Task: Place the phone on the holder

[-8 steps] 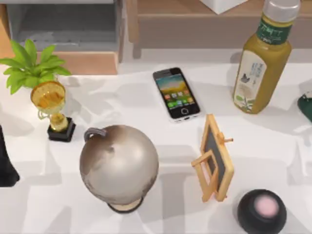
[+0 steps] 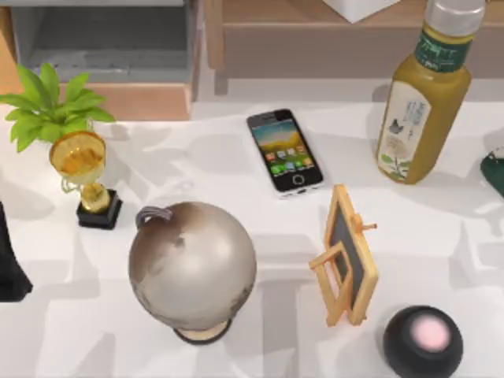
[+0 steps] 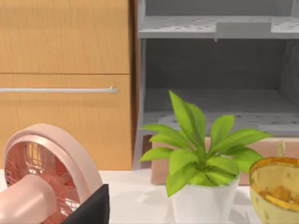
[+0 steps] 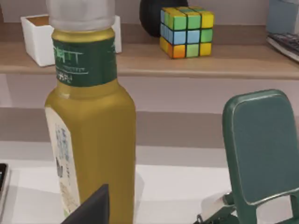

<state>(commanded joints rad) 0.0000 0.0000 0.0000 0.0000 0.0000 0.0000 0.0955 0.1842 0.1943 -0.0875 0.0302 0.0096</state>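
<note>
Lying flat, screen up, on the white counter (image 2: 189, 161): the slim white-rimmed smartphone with bright icon screen (image 2: 285, 151), between a tall olive-yellow drink bottle (image 2: 420, 98) and a grey-brown globe (image 2: 192, 264). Showing in the right wrist view beside that bottle: a dark green phone holder (image 4: 261, 149), barely peeking at the top view's right edge. Cannot tell how either arm's jaws are standing.

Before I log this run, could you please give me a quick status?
Left gripper parked at far left; right gripper facing the tea bottle. Phone flat, screen up, untouched. Bottle stands between it and the green holder.
</note>
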